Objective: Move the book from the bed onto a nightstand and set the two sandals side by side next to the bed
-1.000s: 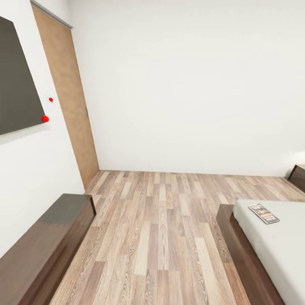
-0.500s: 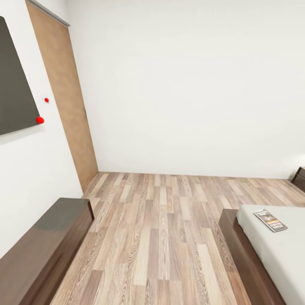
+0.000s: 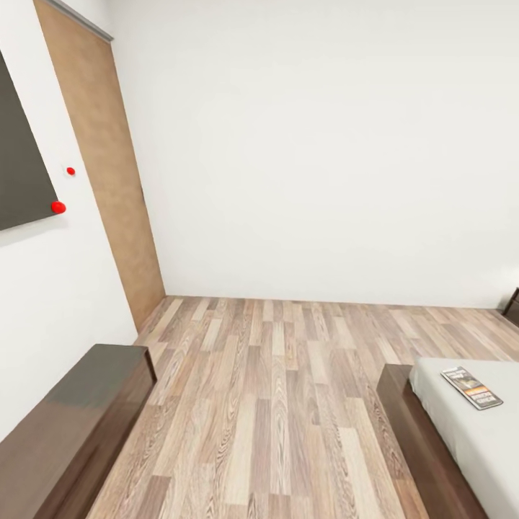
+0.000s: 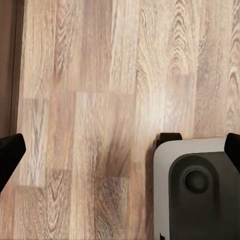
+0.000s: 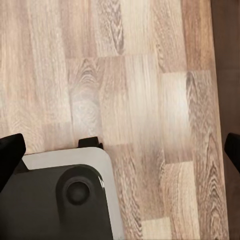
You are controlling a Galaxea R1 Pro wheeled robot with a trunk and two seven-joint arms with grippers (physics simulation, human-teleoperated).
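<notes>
The book (image 3: 472,387), a thin dark paperback with an orange band, lies flat on the pale mattress of the bed (image 3: 461,461) at the lower right of the head view. A sliver of the dark nightstand (image 3: 513,306) shows at the right edge by the far wall. The sandals are out of view. My left gripper (image 4: 122,147) hangs open over the bare plank floor, its black fingertips (image 4: 10,155) wide apart. My right gripper (image 5: 121,149) is open over the floor too, holding nothing.
A long dark wooden console (image 3: 72,425) runs along the left wall, under a dark wall panel (image 3: 21,158). A brown door (image 3: 108,166) stands in the far left corner. Wood floor (image 3: 274,404) stretches between console and bed. The robot's grey base (image 4: 195,190) shows below both grippers.
The whole head view has shifted: the door and panel slid left, the book and bed slid right and down. The things themselves have not moved.
</notes>
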